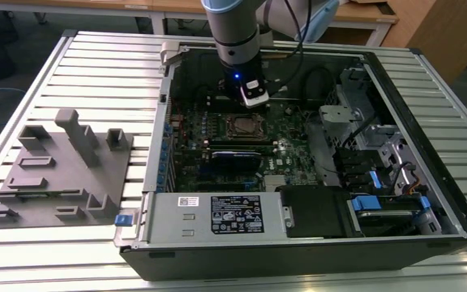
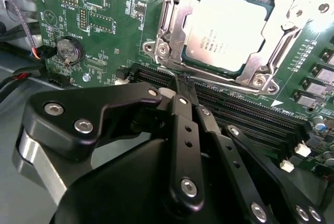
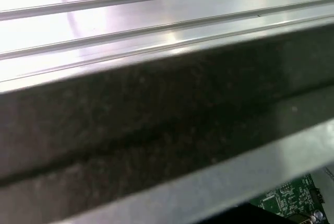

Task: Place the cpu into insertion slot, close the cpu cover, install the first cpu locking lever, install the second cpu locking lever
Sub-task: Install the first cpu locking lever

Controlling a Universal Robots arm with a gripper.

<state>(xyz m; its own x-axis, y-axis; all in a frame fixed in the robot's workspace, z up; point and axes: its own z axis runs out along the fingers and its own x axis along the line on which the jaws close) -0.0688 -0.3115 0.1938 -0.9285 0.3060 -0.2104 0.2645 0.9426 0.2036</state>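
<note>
The cpu [image 2: 227, 28] lies flat in the insertion slot [image 1: 240, 126] on the green motherboard [image 2: 120, 31]. The silver cpu cover [image 2: 173, 32] is down over it, framing its metal top. A thin metal locking lever [image 2: 237, 89] runs along the socket edge beside the black memory slots. My gripper [image 2: 185, 83] is shut, its black fingertips resting at that edge by the lever; I cannot tell whether they touch it. In the exterior view the gripper [image 1: 252, 100] hangs inside the open computer case, just behind the socket.
The case [image 1: 428, 231] lies open on a slatted metal table [image 1: 71, 67]. A labelled power supply box [image 1: 229, 214] fills its front and drive bays [image 1: 379, 182] its right. A grey fixture [image 1: 55, 170] stands to the left. The first wrist view shows the dark case wall [image 3: 156, 114].
</note>
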